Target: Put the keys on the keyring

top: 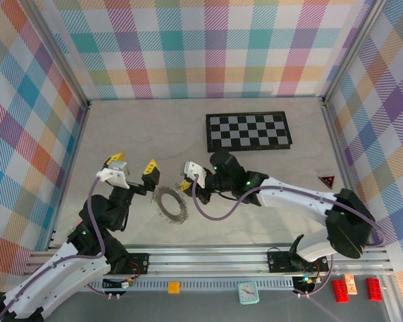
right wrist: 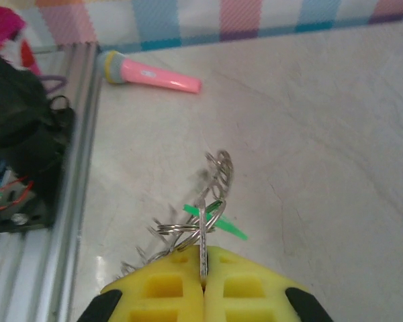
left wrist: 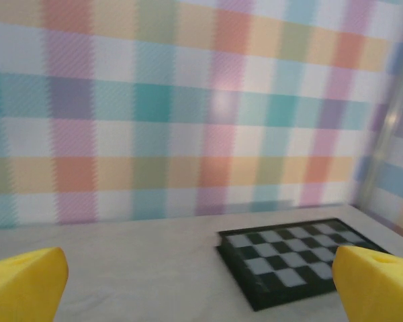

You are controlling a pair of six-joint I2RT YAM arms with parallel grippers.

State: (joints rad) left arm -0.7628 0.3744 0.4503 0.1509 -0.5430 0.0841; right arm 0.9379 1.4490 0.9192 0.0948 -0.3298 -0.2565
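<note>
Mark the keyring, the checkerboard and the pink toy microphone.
keyring [top: 178,217], top view, on its lower beaded band.
checkerboard [top: 248,131], top view, on the middle of the board.
pink toy microphone [right wrist: 162,77], right wrist view, on its pink handle.

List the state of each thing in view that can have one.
left gripper: open, empty.
right gripper: shut on a silver strip at the keyring.
keyring: tilted or flat, cannot tell.
green key: among the keyring's loops; threaded or not, cannot tell.
pink toy microphone: lying on its side.
</note>
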